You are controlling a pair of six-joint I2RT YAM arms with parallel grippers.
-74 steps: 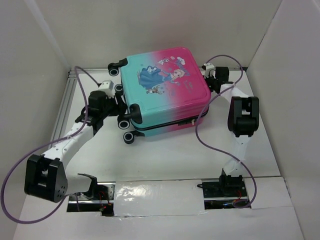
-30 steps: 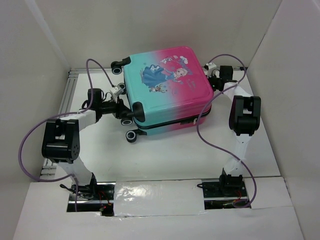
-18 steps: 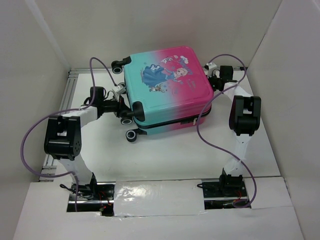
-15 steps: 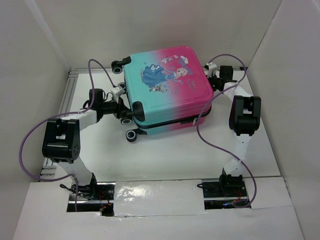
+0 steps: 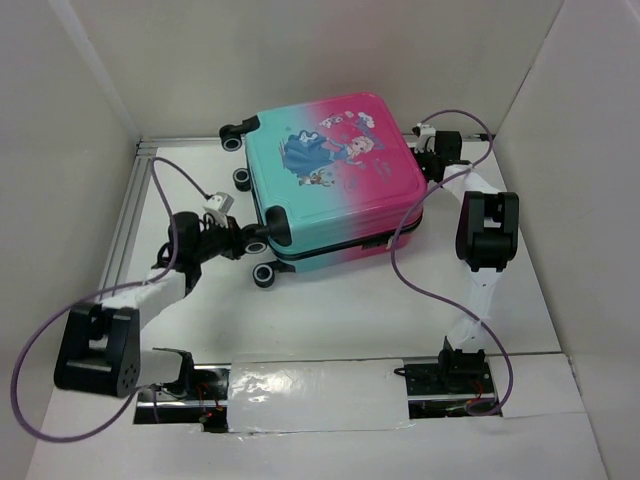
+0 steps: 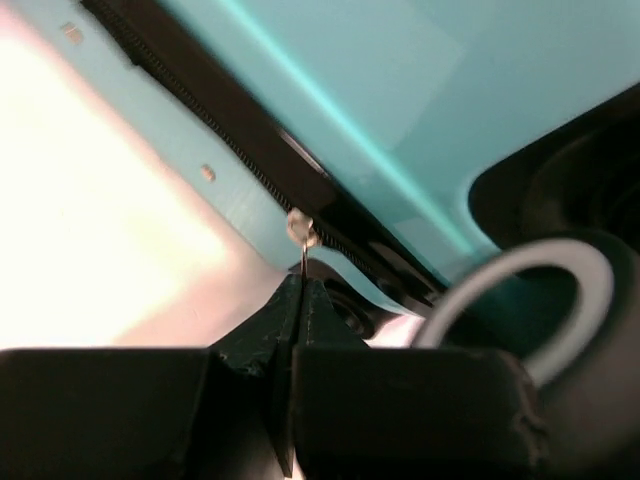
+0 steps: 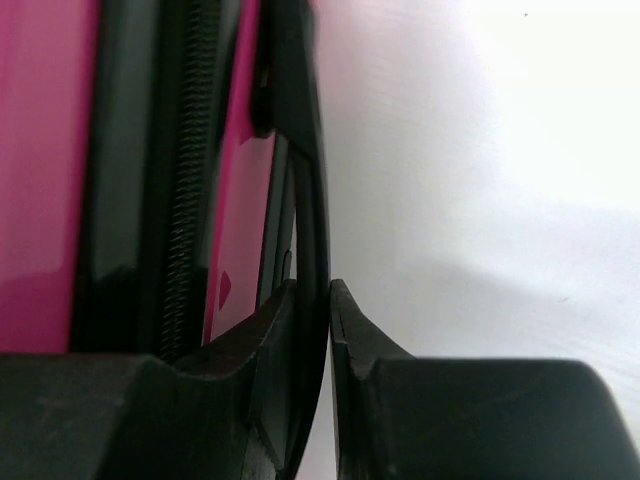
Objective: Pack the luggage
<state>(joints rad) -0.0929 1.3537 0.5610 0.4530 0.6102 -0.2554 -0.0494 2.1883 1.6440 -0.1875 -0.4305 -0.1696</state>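
The luggage [image 5: 335,170] lay flat mid-table, the left gripper [image 6: 300,290] clenched on its zipper pull [image 6: 301,235] and the right gripper [image 7: 312,300] clamping a black strip [image 7: 305,200] on the pink side, so the pull was best drawn along the track.

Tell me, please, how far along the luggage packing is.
Done: the luggage lies closed, shells together. In hand: the left gripper pinches the zipper pull beside a wheel, while the right gripper clamps a black strip at the pink end. Left: probably running the zipper round; how much is unzipped I cannot tell.
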